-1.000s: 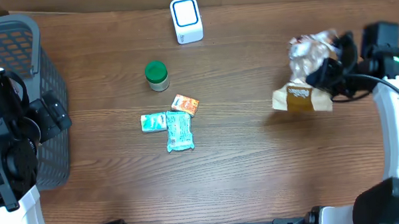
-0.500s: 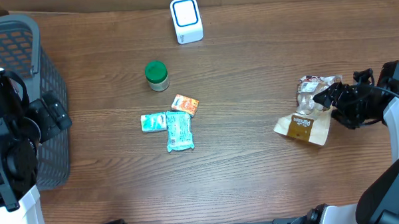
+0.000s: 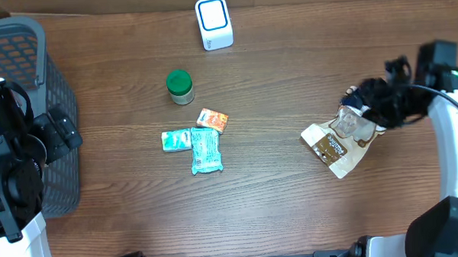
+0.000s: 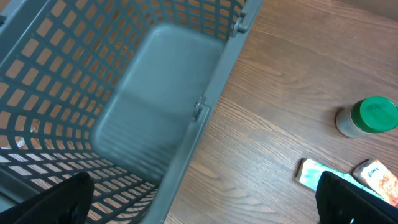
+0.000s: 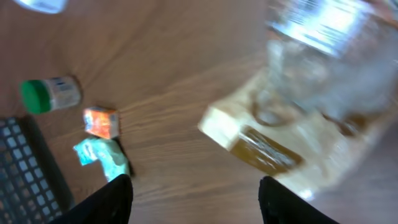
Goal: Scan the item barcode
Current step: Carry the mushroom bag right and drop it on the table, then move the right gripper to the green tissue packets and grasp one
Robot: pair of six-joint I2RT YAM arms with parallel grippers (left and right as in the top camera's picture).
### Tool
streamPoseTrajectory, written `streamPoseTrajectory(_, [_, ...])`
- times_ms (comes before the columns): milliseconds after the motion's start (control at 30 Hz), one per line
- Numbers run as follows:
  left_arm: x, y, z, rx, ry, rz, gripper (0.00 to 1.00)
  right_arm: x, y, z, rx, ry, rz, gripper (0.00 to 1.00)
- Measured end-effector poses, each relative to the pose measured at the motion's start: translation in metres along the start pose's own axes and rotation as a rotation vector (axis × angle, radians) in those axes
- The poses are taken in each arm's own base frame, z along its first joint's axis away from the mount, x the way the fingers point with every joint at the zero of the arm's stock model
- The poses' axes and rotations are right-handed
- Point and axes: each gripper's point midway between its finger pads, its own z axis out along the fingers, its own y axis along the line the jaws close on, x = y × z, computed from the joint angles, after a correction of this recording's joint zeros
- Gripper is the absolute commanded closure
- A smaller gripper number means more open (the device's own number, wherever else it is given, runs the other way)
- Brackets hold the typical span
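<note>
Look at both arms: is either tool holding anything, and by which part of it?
Nothing appears held. The left tool is open and empty; the right tool is open, the brown-labelled bag lying ahead of it, not between its jaws.

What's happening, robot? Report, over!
Left gripper open, over basket. Right gripper open, by snack bag. Bag lying on table, not gripped. Nothing between it and scanner.

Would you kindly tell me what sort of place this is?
Probably a mock shop checkout: a white scanner stands at the back of the wooden table, a grey basket sits at the left, and small grocery packets lie mid-table.
</note>
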Motion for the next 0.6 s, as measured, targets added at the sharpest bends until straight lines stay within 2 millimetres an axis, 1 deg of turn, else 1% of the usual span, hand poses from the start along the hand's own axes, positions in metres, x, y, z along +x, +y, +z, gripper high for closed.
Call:
streamPoseTrajectory(100, [0.0, 0.0, 0.0, 0.0, 0.0, 0.0, 0.0, -0.003, 0.036, 0.014, -0.035, -0.024, -0.078, 0.42])
streamPoseTrajectory(167, [0.0, 0.0, 0.0, 0.0, 0.0, 0.0, 0.01, -0.002, 0.069, 0.026, -0.077, -0.043, -0.14, 0.48])
streamPoseTrajectory(233, [0.0, 0.0, 0.0, 0.0, 0.0, 0.0, 0.0, 0.001, 0.11, 0.039, -0.131, -0.076, -0.207, 0.49])
streamPoseTrajectory(300, [0.0, 0.0, 0.0, 0.0, 0.0, 0.0, 0.0, 0.007, 0.14, 0.05, -0.162, -0.096, -0.24, 0.49])
streamPoseTrajectory(333, [0.0, 0.0, 0.0, 0.0, 0.0, 0.0, 0.0, 0.012, 0.157, 0.059, -0.177, -0.104, -0.255, 0.48])
streamPoseTrajectory(400, [0.0, 0.0, 0.0, 0.0, 0.0, 0.0, 0.0, 0.031, 0.191, 0.083, -0.194, -0.102, -0.282, 0.48])
streamPoseTrajectory(467, [0.0, 0.0, 0.0, 0.0, 0.001, 0.0, 0.0, 0.04, 0.213, 0.101, -0.213, -0.112, -0.311, 0.48])
streamPoseTrajectory(500, [0.0, 0.0, 0.0, 0.0, 0.0, 0.0, 0.0, 0.05, 0.224, 0.115, -0.221, -0.103, -0.327, 0.48])
streamPoseTrajectory(533, [0.0, 0.0, 0.0, 0.0, 0.0, 0.0, 0.0, 0.063, 0.231, 0.13, -0.215, -0.078, -0.339, 0.47])
streamPoseTrajectory(600, [0.0, 0.0, 0.0, 0.0, 0.0, 0.0, 0.0, 0.087, 0.233, 0.154, -0.189, -0.023, -0.357, 0.47])
